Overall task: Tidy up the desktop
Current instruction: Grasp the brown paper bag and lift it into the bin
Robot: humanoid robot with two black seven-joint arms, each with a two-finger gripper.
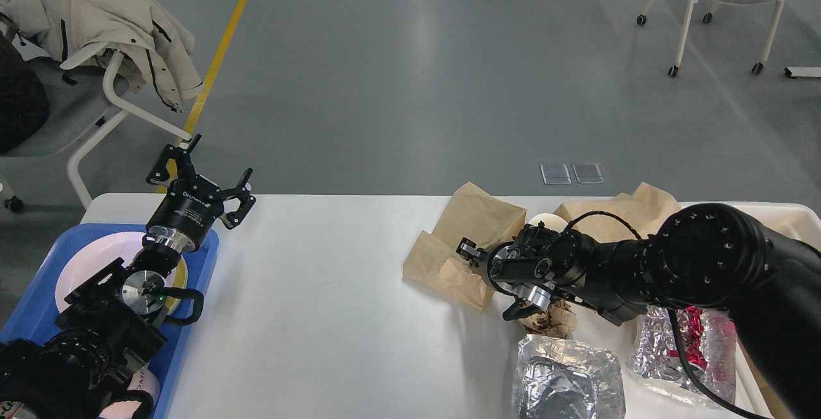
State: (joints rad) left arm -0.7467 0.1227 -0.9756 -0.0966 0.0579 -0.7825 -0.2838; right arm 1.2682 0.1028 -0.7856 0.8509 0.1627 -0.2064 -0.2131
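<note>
The white desktop [333,316] fills the lower view. My right gripper [490,280] is low over it, closing on the right edge of a creased brown paper bag [442,255], next to a crumpled brown paper ball [555,321]. My left gripper [205,178] is open and empty, raised above the far end of the blue tray [32,316].
The tray holds a white plate [83,265]. A second brown bag [632,207] lies behind my right arm. Two foil pouches lie front right, one with dark contents [567,380], one with red [689,348]. A cream bin edge [798,217] shows far right. A chair with a coat [96,27] stands back left.
</note>
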